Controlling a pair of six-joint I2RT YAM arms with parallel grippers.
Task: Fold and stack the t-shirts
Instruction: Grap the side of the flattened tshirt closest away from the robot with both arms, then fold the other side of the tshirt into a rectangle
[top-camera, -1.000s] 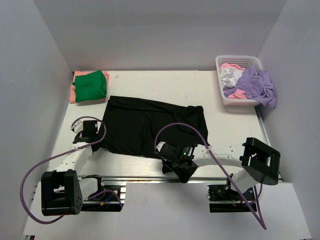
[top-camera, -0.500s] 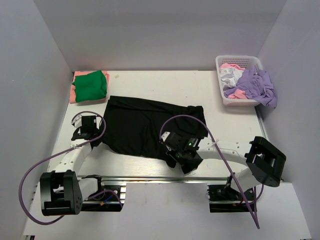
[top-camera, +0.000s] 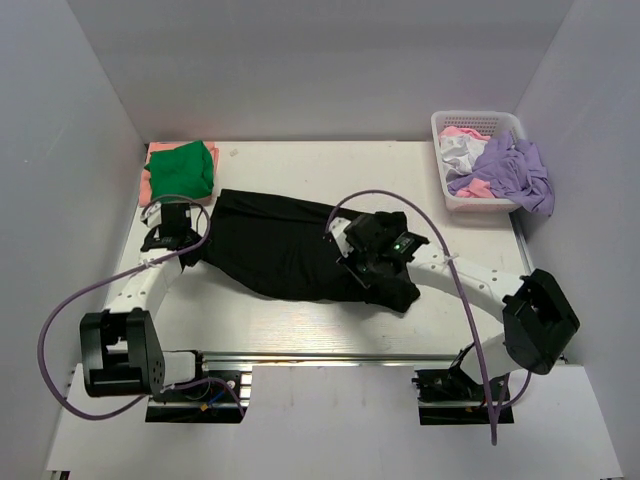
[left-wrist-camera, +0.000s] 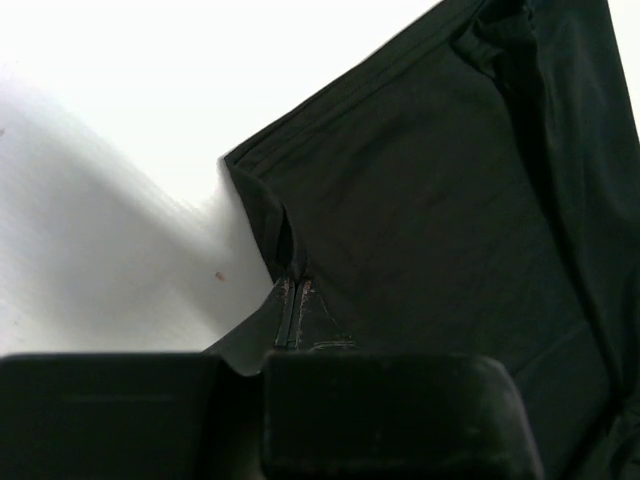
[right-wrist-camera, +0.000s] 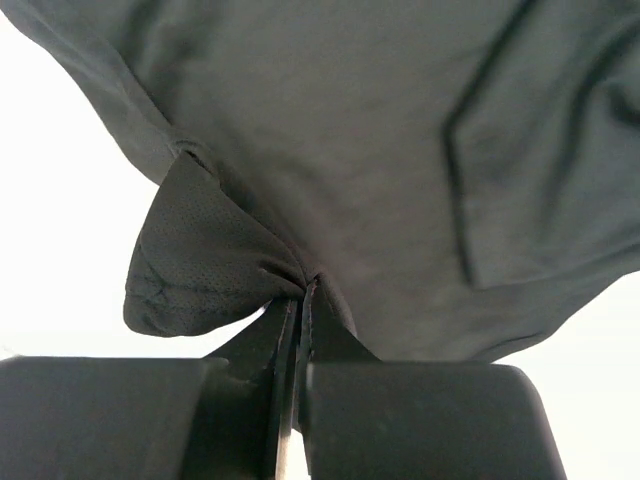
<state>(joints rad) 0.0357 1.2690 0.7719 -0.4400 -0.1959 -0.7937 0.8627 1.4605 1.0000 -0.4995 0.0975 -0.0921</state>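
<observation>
Black t-shirt (top-camera: 280, 255) on counter (top-camera: 300, 325), left tool (left-wrist-camera: 293, 300) clenched on its left edge, right tool (right-wrist-camera: 300, 300) clenched on its right part; green t-shirt (top-camera: 182, 170) beyond its left corner.

The black t-shirt (top-camera: 285, 255) lies rumpled and half-folded between the pincers, one edge pinched in the left pincer (left-wrist-camera: 290, 315), another in the right pincer (right-wrist-camera: 300, 295). Beyond the left pincer, a folded green t-shirt (top-camera: 182, 170) rests on a salmon-pink t-shirt (top-camera: 147, 188) — far beyond the right pincer, a lavender t-shirt (top-camera: 515, 170) lies heaped.

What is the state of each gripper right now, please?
The left gripper is closed on the black t-shirt.
The right gripper is closed on the same black t-shirt.
</observation>
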